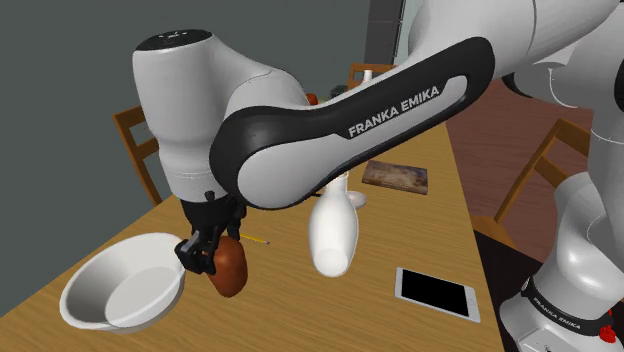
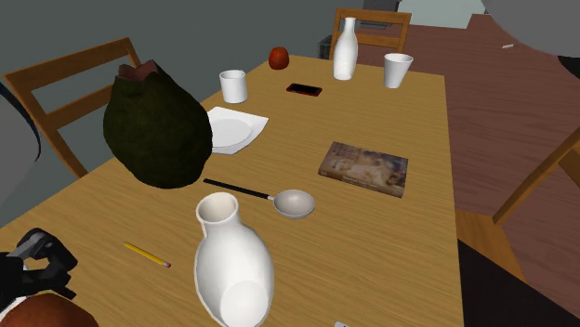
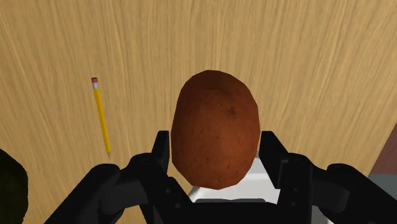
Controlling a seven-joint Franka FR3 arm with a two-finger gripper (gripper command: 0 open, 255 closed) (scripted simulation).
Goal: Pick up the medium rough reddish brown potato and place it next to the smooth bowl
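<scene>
A rough reddish brown potato (image 3: 215, 130) sits clasped between my black fingers, and my gripper (image 3: 216, 151) is shut on it. In the shoulder view the gripper (image 1: 205, 254) hangs low over the wooden table with the potato (image 1: 231, 269) under it, just to the right of the smooth white bowl (image 1: 105, 278). The bowl stands near the table's front left corner. At the second exterior view's lower left corner the gripper (image 2: 39, 264) and the potato's top (image 2: 42, 313) show. Whether the potato touches the table I cannot tell.
A white vase (image 1: 333, 236) stands close to the potato's right, a yellow pencil (image 3: 101, 116) lies just behind it. A tablet (image 1: 437, 293) and a book (image 1: 396, 177) lie farther right. A dark green bag (image 2: 156, 128), a spoon (image 2: 293, 202), a plate (image 2: 230, 130) and cups are farther along the table.
</scene>
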